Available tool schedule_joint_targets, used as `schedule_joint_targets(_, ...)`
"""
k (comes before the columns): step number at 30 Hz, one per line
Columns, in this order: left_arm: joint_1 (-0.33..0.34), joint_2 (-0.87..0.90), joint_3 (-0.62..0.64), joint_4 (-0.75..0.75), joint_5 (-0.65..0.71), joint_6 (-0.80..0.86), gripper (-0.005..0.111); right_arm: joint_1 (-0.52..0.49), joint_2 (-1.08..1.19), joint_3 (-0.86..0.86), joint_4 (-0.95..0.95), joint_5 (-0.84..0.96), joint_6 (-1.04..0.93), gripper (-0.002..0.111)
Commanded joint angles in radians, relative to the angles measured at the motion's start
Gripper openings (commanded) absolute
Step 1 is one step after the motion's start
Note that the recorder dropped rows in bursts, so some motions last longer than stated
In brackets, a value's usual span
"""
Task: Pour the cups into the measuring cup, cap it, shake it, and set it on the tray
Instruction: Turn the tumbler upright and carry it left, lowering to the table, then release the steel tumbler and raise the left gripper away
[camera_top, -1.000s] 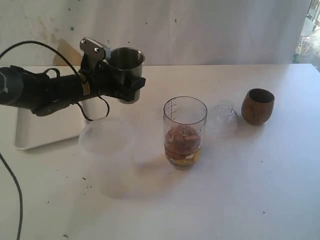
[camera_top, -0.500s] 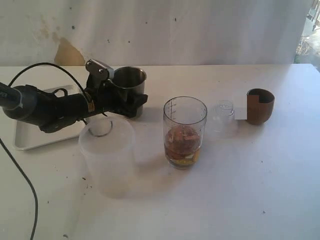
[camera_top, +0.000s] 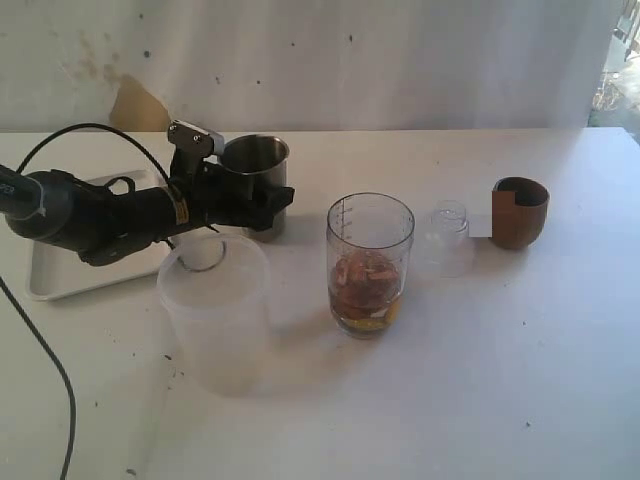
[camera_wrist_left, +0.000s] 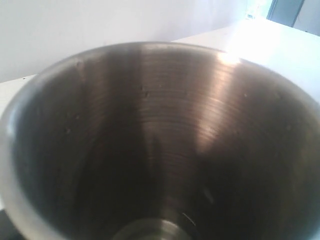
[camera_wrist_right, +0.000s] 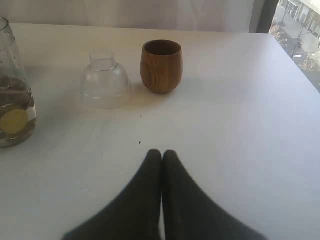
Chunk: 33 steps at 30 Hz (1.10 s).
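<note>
My left gripper is shut on the steel tumbler, which stands upright at table level beside the tray. In the left wrist view the tumbler's bare inside fills the frame and hides the fingers. The measuring cup stands mid-table, uncapped, with brown and yellow contents at the bottom; its side shows in the right wrist view. The wooden cup stands upright to the right. My right gripper is shut and empty over bare table, well short of the wooden cup.
A clear domed cap sits between the measuring cup and the wooden cup. A wide frosted plastic cup stands in front of the left arm. The table's right edge is well away from the wooden cup.
The left arm has come down with the tumbler, from raised above the table to table level next to the tray. The right gripper has not moved.
</note>
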Motion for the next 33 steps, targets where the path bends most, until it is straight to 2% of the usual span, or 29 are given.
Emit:
schedule_joint_targets(1, 0.003, -0.008, -0.002, -0.019, -0.022, -0.011, 0.006, 0.000, -0.003, 0.006, 0.000, -0.001, 0.006, 0.000)
schedule_joint_targets(3, 0.003, -0.008, -0.002, -0.019, -0.022, -0.007, 0.019, 0.000, -0.003, 0.006, 0.000, -0.001, 0.006, 0.000)
schedule_joint_targets(5, 0.003, -0.008, -0.002, -0.019, -0.022, -0.007, 0.037, 0.000, -0.003, 0.006, 0.000, -0.001, 0.006, 0.000)
schedule_joint_targets(6, 0.003, -0.008, -0.002, -0.019, -0.022, -0.007, 0.051, 0.000, -0.003, 0.006, 0.000, -0.001, 0.006, 0.000)
schedule_joint_targets(8, 0.003, -0.008, -0.002, -0.019, -0.013, -0.007, 0.072, 0.000, -0.003, 0.006, 0.000, -0.001, 0.006, 0.000)
schedule_joint_targets(9, 0.003, -0.008, -0.002, -0.019, -0.013, -0.007, 0.086, 0.000, -0.003, 0.006, 0.000, -0.001, 0.006, 0.000)
schedule_joint_targets(11, 0.003, -0.008, -0.002, -0.019, -0.013, -0.007, 0.106, 0.000, -0.003, 0.006, 0.000, -0.001, 0.006, 0.000)
schedule_joint_targets(20, 0.003, -0.012, -0.002, -0.019, -0.014, -0.010, 0.105, 0.000, -0.003, 0.006, 0.000, -0.001, 0.006, 0.000)
schedule_joint_targets(33, 0.003, -0.128, -0.002, -0.019, 0.013, -0.008, 0.105, 0.000, -0.003, 0.006, 0.000, -0.001, 0.006, 0.000)
